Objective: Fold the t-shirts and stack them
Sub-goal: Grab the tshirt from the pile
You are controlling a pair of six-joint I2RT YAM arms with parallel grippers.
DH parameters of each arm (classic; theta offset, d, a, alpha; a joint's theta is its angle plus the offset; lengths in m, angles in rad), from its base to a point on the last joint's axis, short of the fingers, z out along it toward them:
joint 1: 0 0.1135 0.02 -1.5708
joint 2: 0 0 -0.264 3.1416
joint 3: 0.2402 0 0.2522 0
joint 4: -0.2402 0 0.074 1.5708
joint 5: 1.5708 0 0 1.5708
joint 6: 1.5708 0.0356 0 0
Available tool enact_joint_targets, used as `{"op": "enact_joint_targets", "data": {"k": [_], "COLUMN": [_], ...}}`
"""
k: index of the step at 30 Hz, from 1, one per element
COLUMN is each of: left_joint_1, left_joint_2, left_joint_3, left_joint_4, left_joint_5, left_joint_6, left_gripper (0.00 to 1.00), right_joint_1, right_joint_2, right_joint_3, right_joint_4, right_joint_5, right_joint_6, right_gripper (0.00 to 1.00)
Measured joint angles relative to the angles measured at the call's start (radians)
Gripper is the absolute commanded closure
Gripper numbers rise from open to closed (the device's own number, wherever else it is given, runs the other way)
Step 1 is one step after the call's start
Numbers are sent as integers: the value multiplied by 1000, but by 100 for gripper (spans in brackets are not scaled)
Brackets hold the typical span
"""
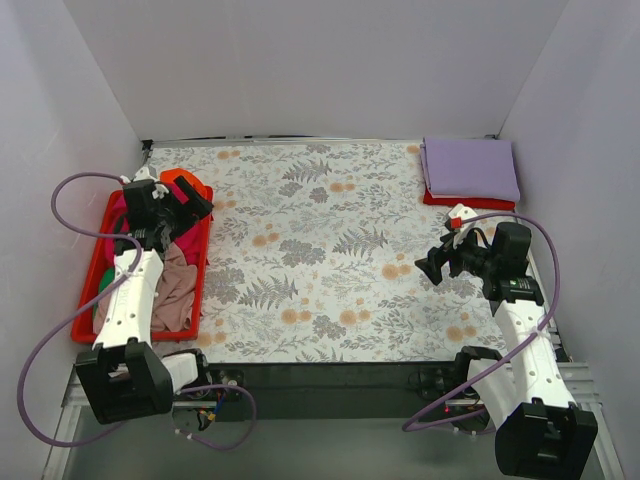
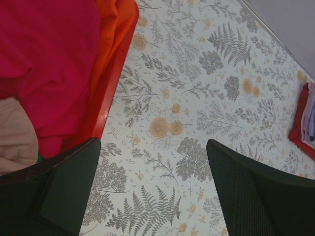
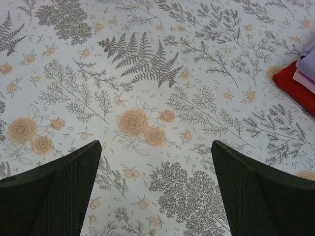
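From above, the left pincer [image 1: 197,206] hangs over the far end of a red tray [image 1: 203,280] at the left of the flowered worktop [image 1: 320,250]. Loose in the tray lie a crimson shirt [image 1: 118,205], an orange shirt [image 1: 180,178], a beige-pink shirt [image 1: 178,290] and a scrap of green shirt [image 1: 103,300]. In the far right corner a folded lavender shirt [image 1: 470,168] sits on a folded red shirt [image 1: 470,202]. The right pincer [image 1: 428,268] hovers over bare worktop, well short of that stack.

The left wrist camera shows its pincer spread wide and empty, above the tray's rim and the worktop beside it.

The right wrist camera shows its pincer also spread wide, gripping nothing, with the stack at the right edge.
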Motion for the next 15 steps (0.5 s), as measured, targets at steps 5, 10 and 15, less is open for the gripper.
{"op": "enact_joint_targets", "data": {"k": [5, 10, 15], "left_joint_1": [58, 112, 158], "left_joint_2": [117, 218, 284], "left_joint_3": [4, 30, 56], "left_joint_4": [10, 6, 7], "left_joint_5": [-64, -188, -277], "left_joint_6": [-24, -83, -131], "left_gripper": [18, 18, 22], "right_joint_1": [0, 0, 0], "right_joint_2": [-5, -5, -5], "right_joint_3": [-6, -6, -6], "right_joint_4": [1, 1, 1], "right_joint_5": [3, 4, 12], "right_joint_6": [-2, -2, -2], "right_gripper": [2, 2, 2]}}
